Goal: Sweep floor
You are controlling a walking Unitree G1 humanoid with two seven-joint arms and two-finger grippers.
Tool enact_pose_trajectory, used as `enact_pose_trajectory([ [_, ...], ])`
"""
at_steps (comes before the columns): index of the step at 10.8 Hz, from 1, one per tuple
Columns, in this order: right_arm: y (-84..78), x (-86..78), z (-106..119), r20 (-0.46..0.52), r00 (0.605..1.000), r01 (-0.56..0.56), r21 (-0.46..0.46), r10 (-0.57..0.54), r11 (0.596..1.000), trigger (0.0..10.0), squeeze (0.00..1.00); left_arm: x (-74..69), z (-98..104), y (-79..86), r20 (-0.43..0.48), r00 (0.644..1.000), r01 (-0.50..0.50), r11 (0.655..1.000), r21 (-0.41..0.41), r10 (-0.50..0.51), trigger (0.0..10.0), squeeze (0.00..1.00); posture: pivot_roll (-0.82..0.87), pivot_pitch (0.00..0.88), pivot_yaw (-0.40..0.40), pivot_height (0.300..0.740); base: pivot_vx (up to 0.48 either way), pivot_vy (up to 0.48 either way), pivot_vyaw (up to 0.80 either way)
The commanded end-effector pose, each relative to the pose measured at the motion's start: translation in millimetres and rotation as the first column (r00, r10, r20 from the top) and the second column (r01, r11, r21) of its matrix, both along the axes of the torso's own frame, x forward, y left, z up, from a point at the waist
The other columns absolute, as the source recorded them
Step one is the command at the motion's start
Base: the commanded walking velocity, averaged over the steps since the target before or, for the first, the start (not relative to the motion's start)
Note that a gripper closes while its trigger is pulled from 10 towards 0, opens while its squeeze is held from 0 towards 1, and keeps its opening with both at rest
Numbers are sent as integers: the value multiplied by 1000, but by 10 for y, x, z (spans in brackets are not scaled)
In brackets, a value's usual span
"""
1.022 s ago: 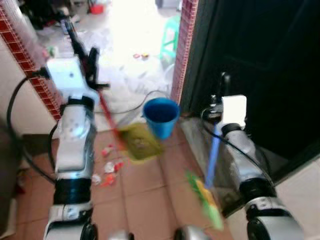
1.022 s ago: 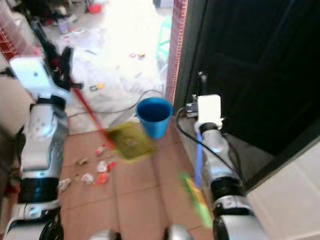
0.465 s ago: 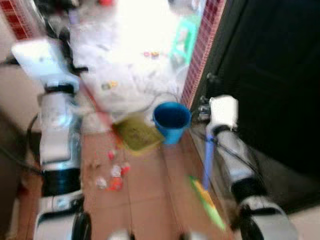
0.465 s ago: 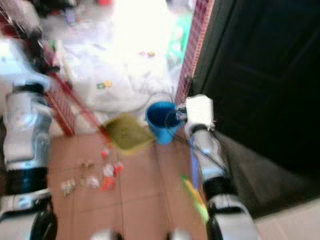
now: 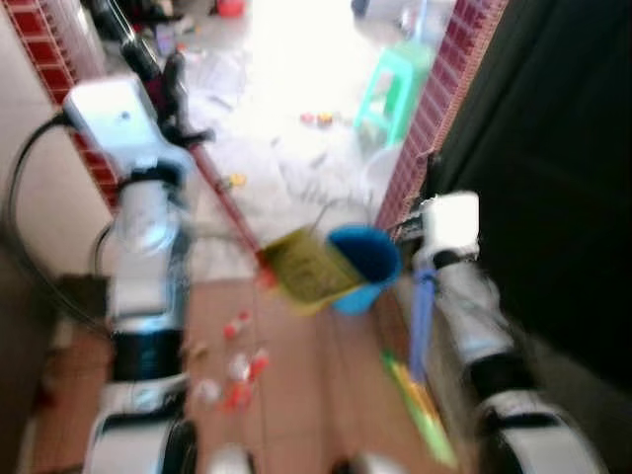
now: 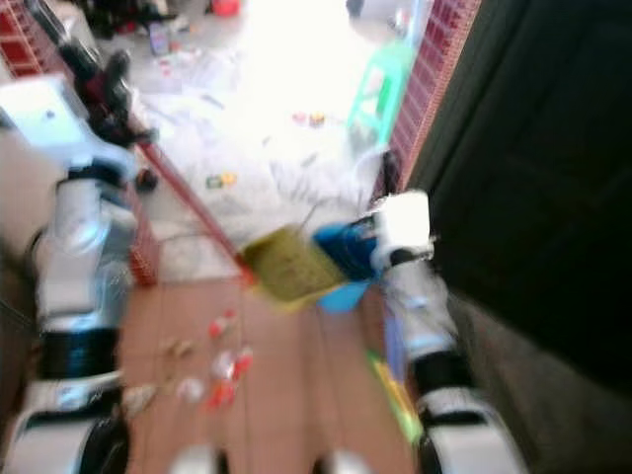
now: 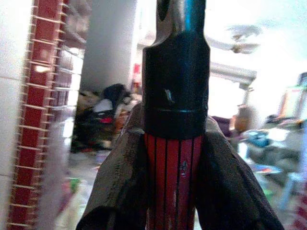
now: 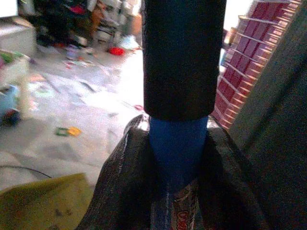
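My left gripper (image 5: 170,91) is raised at the left, shut on the red handle (image 7: 175,172) of a long dustpan. Its yellow pan (image 5: 304,267) hangs low against the left side of a blue bucket (image 5: 369,263). My right gripper (image 8: 178,158) is shut on the blue broom handle (image 5: 422,324), just below its black grip (image 8: 182,57). The broom's green and yellow head (image 5: 421,413) rests on the tiles by my right side. Red and white litter (image 5: 240,348) lies scattered on the terracotta floor in front of me. The head views are blurred.
A dark door (image 5: 553,148) and a red-tiled post (image 5: 434,118) stand to the right. A red-tiled wall (image 5: 54,79) is at the left. Beyond lies a bright, cluttered floor with a green stool (image 5: 393,87) and a cable (image 5: 326,202).
The whole view has swung and stays blurred, so the camera moved. The dustpan now sits closer against the bucket. Both grippers keep their hold.
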State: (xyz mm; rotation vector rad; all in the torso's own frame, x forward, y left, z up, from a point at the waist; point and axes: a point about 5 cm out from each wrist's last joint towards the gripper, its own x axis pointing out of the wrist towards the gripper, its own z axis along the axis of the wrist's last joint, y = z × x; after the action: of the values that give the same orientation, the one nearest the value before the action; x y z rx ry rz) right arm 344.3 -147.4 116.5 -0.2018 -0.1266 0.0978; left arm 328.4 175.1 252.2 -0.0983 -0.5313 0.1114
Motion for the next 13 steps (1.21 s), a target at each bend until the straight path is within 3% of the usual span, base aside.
enact_pose_trajectory([
  [1,-92,31,112,45,999,23,3,-24,1000,10000,0,-46,185,-82,94,995,15,1000,24,-17,10000,0,-92,22,-18,740,435,0,0],
  [4,-78,45,122,48,999,23,1,-23,1000,10000,0,-40,164,-107,87,996,29,999,20,-31,10000,0,-90,21,-17,740,425,0,0],
  [11,-134,71,74,21,998,61,-39,-60,997,10000,0,-39,116,-203,69,995,64,998,15,-65,10000,0,-88,10,-16,740,379,-289,0],
  [13,-121,73,68,17,998,55,-37,-54,998,10000,0,-26,49,-286,36,992,121,992,21,-122,10000,0,-88,8,-16,740,0,0,0],
])
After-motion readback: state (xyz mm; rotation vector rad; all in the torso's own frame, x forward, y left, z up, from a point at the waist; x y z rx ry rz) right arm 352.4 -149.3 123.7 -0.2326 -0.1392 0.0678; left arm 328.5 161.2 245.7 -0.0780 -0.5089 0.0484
